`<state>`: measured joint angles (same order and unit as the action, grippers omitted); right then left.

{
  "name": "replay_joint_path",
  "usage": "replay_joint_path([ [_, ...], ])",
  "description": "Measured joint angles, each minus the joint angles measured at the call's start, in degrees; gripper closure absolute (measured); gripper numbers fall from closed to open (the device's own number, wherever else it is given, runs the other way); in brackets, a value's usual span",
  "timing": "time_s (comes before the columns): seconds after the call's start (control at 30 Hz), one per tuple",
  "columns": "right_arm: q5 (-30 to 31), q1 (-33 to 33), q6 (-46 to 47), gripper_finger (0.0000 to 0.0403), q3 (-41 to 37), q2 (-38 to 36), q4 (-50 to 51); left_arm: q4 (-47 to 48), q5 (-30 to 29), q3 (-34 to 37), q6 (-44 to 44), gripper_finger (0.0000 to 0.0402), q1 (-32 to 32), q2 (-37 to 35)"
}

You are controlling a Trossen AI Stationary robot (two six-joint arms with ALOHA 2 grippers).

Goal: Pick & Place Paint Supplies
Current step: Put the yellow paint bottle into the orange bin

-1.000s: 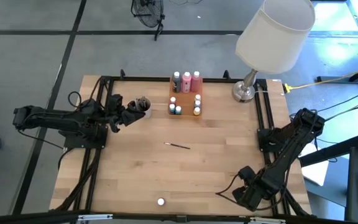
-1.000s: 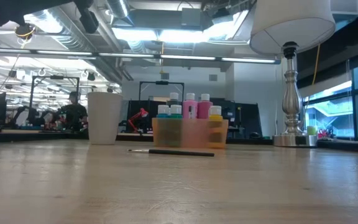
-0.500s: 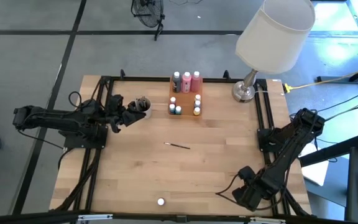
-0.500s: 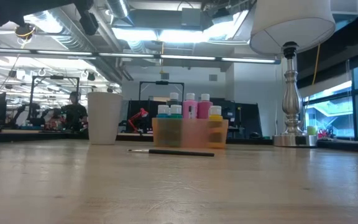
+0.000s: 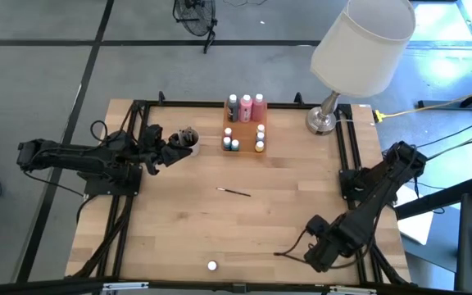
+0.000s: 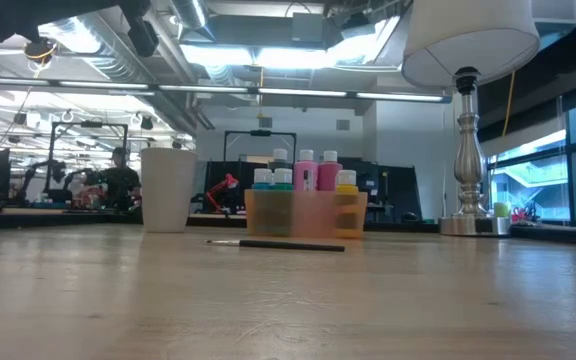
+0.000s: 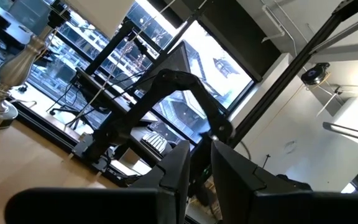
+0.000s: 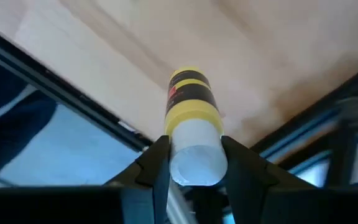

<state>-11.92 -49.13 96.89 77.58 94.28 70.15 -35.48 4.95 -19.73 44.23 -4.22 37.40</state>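
Near the worktop's (image 5: 179, 221) front right corner: right tool (image 8: 191, 158) clamped on a yellow paint pot (image 8: 191, 118). Step judged: pickup done; next, carry to orange tray (image 5: 244, 152) at the back. Left tool (image 5: 170, 150), beside white cup (image 5: 188, 139), narrow, holding nothing visible. Brush (image 5: 236, 192) lies mid-worktop.
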Motion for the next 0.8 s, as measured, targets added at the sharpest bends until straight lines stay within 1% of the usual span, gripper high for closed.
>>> replay_joint_path([
  [0.13, 3.87, 4.31, -8.27, 0.0285, 7.27, 0.00, 9.81, 0.15, -0.62, 0.00, -0.02, 0.0338, 0.01, 0.01],
  [0.23, 9.57, 8.97, -15.72, 0.0285, 13.26, -0.01, 13.93, 0.15, -1.40, 0.00, -0.02, 0.0338, 0.01, 0.01],
  [0.33, 15.01, 14.22, -23.95, 0.0285, 18.84, 0.00, 14.08, 0.15, -1.32, 0.00, -0.02, 0.0338, -0.01, 0.01],
  [0.5, 20.75, 23.74, -36.97, 0.0285, 25.45, -0.02, 13.40, 0.15, -0.45, 0.00, 0.09, 0.0338, 0.01, -0.02],
  [0.6, 20.48, 30.34, -44.90, 0.0285, 27.23, -0.02, 10.50, 0.12, 0.89, 0.00, 1.27, 0.0338, -0.03, -0.35],
  [0.7, 18.17, 36.38, -53.56, 0.0285, 27.34, -0.02, 4.25, -0.16, 3.21, 0.00, 1.51, 0.0338, -0.66, -1.53],
  [0.8, 15.71, 41.14, -59.96, 0.0285, 27.34, -0.02, -0.61, -0.43, 4.93, 0.00, 1.51, 0.0338, -1.77, -3.76],
])
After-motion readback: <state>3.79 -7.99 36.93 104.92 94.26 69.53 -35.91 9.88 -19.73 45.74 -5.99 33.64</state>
